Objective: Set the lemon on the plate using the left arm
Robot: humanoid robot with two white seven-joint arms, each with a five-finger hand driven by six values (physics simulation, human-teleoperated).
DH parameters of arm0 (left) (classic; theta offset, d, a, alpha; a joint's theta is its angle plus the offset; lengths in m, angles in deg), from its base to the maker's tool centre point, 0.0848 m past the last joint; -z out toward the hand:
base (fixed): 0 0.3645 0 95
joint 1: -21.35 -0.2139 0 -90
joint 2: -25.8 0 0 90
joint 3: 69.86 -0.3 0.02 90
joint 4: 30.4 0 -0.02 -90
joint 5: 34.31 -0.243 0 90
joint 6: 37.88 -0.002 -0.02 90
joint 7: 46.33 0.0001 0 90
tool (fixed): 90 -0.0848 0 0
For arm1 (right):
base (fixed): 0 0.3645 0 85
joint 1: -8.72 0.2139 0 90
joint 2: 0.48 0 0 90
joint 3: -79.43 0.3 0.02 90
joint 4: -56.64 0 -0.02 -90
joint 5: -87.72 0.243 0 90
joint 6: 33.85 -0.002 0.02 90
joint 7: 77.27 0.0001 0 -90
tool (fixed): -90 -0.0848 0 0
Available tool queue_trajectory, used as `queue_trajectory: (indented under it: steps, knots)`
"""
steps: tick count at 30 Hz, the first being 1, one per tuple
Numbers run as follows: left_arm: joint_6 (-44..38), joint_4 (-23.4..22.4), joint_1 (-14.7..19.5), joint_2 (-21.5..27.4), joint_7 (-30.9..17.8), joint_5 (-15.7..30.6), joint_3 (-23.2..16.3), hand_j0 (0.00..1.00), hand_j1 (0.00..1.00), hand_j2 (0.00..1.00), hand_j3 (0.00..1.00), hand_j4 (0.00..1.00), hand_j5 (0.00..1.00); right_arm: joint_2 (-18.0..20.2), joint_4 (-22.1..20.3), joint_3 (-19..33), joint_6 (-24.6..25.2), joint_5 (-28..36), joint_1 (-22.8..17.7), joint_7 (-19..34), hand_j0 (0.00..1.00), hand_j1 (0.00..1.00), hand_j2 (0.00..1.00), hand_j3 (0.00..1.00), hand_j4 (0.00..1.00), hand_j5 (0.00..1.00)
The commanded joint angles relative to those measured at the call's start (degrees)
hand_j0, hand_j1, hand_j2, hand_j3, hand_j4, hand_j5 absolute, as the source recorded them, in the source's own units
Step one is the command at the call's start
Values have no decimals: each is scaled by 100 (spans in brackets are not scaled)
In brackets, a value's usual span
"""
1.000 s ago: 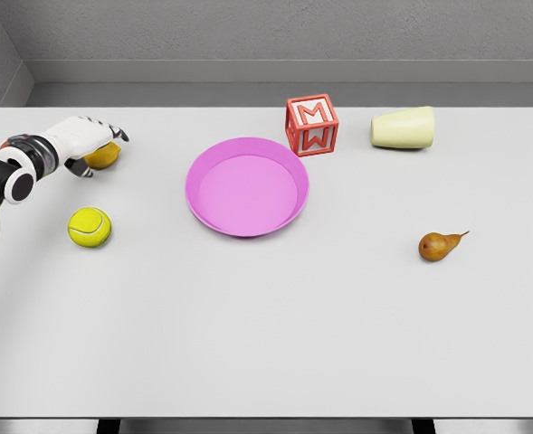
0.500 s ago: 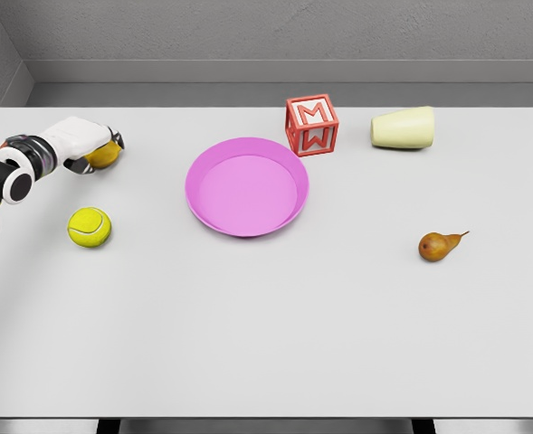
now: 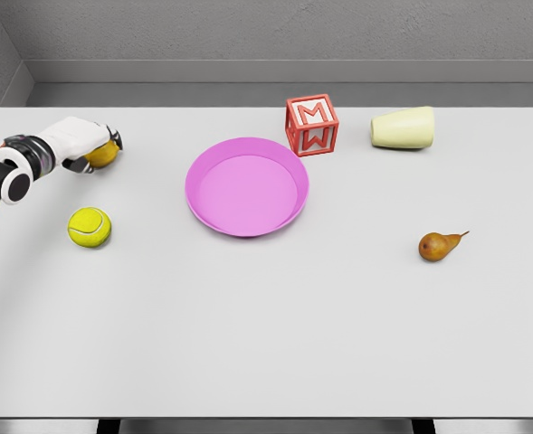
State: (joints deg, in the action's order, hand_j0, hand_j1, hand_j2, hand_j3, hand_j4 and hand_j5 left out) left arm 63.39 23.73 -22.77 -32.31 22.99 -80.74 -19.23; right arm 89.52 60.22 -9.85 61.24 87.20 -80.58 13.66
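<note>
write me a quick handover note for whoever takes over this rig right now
Left hand: curled around the lemon at the far left of the table; grasp looks closed, lemon looks not yet lifted.
Right hand: not in view.
Plate: pink, empty, mid-table, to the right of the lemon.
Nearby: tennis ball sits in front of the hand; keep clear of it.
Done: reach and grasp.
Left: lift, carry right to the plate, set the lemon down, release.

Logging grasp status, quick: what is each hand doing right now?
Left hand: closed around the lemon.
Right hand: not in view.
</note>
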Motion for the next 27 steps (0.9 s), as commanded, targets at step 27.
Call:
queue_trajectory:
  steps: [27]
  knots:
    - [69, 933, -97, 45, -68, 108, 70, 61, 61, 61, 61, 61, 61, 0, 2, -1, 0, -1, 0, -6, 100, 100, 100, 100, 100, 100]
